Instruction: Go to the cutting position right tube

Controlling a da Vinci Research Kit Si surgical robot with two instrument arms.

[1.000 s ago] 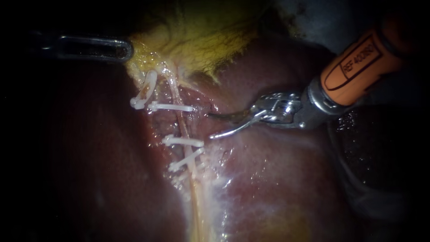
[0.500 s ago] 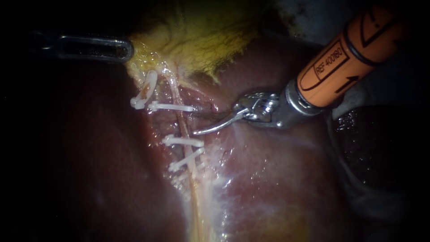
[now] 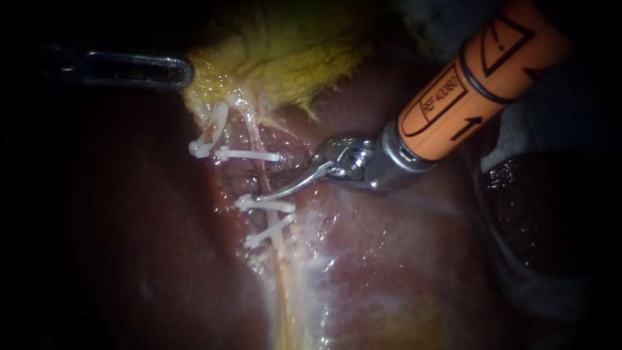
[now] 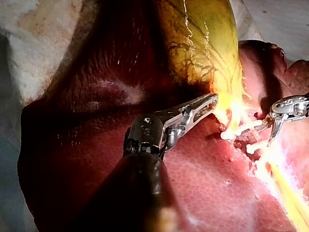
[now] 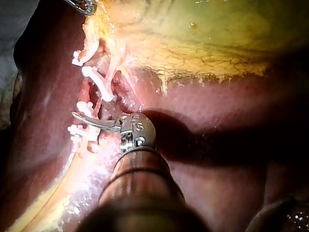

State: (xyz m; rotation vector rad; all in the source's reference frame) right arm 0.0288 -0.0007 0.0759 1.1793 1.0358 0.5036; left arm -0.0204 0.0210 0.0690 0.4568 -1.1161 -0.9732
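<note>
- Endoscope view: the right tube (image 3: pixel 260 172) runs down over the liver (image 3: pixel 402 259) from the yellow gallbladder (image 3: pixel 291 52). It carries an upper clip (image 3: pixel 249 155) and two lower clips (image 3: pixel 265 204) close together.
- The right instrument (image 3: pixel 277 183) comes in from the upper right with its curved blades parted. The silver blade lies across the right tube, below the upper clip and just above the lower pair. The darker blade is hard to make out against the tissue.
- A slanted clip (image 3: pixel 208 133) sits just beside the upper clip, nearer the left instrument (image 3: pixel 184 71), whose jaws are closed on the gallbladder's edge.
- Left wrist view: the left instrument's (image 4: pixel 212 99) jaws lie together, their tip on the gallbladder's pale lower end. Ahead of it, the right instrument (image 4: pixel 263 136) shows a clear gap between its blades, right at the white clips.
- Right wrist view: one blade of the right instrument (image 5: pixel 91 120) reaches out over the clipped stretch of tube. The clips crowd close on both sides of it.
</note>
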